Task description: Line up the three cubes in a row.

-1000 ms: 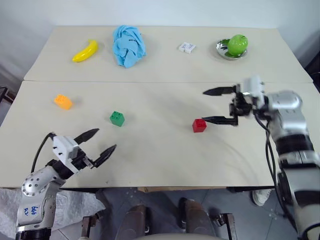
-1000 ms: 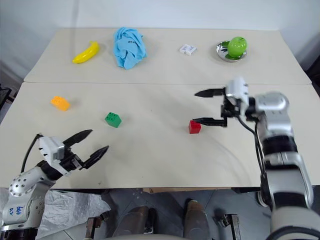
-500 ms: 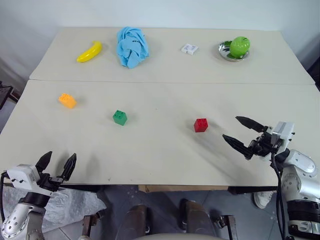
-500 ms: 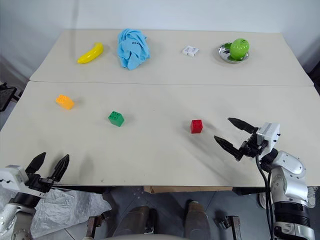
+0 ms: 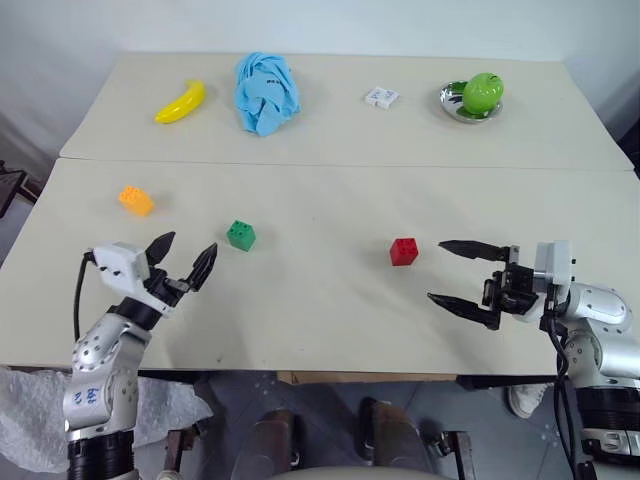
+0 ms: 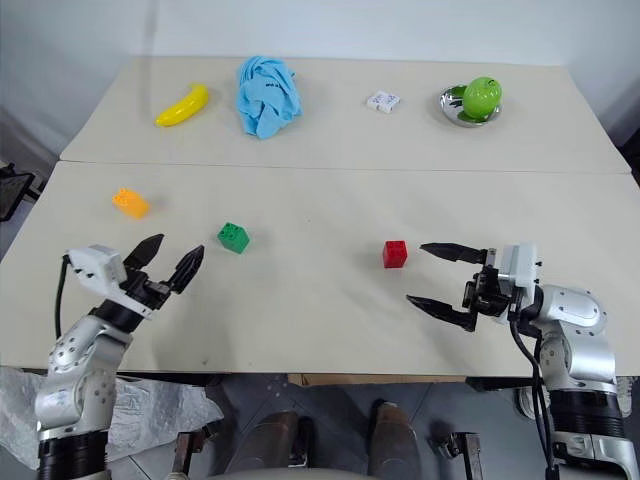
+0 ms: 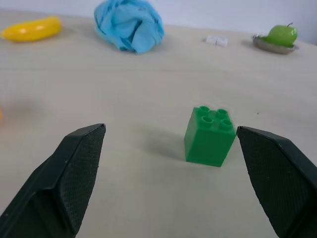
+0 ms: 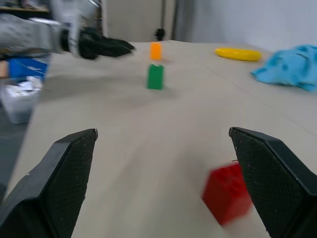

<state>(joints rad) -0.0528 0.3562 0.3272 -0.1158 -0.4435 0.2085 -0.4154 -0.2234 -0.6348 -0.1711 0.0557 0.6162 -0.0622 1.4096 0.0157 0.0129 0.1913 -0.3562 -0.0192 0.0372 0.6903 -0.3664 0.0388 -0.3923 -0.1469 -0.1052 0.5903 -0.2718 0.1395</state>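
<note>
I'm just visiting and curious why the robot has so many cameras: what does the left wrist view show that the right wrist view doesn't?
The left wrist view alone takes in the small white packet and the green apple in its metal dish, with the green cube close up between its own open end effector fingers. The right wrist view alone shows the red cube near its own open fingers, and the left end effector across the table. Both share the green cube, the banana, the blue cloth and the table.
</note>
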